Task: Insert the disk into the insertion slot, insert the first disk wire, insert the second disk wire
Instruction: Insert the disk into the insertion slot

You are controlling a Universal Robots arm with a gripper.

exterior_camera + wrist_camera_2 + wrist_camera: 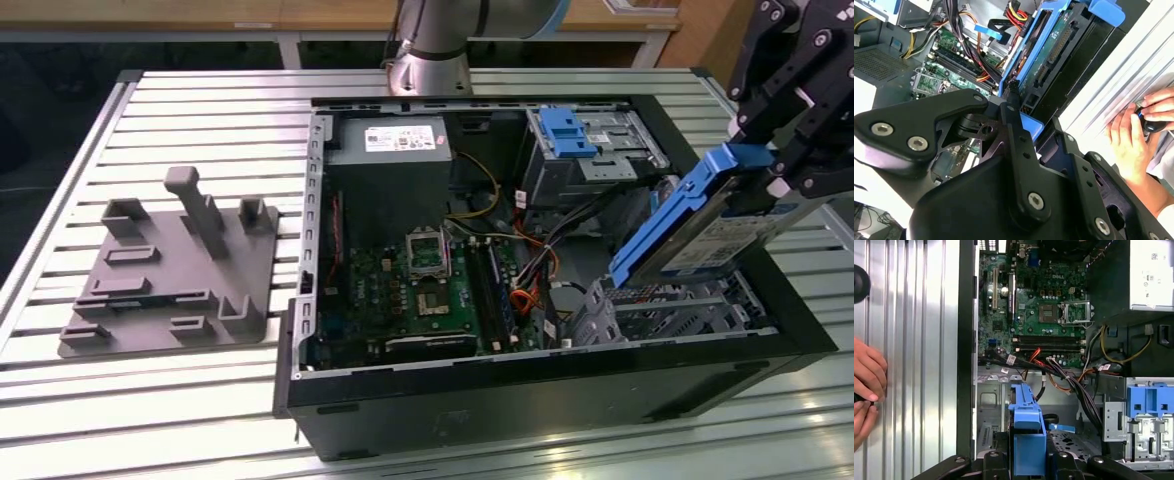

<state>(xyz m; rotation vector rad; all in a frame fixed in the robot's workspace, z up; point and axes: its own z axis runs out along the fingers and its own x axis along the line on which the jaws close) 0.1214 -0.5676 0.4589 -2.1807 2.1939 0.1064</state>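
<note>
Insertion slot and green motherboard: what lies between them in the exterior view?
In the exterior view, a loose bundle of red, orange and black wires lies between the insertion slot and the green motherboard.

Blue plastic-framed rectangular metal disk (714,235), perforated silver sheet-metal insertion slot (667,305), matt black gripper (770,160), ribbed metal table (200,400)

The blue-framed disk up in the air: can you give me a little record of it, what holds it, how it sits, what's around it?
thing: disk, silver in a blue carrier
pose: steeply tilted, not seated
held by: gripper, fingers shut on its upper end
below it: insertion slot, a perforated metal bay
setting: open computer case on a slatted table
nearby: a person's hand beside the case
</note>
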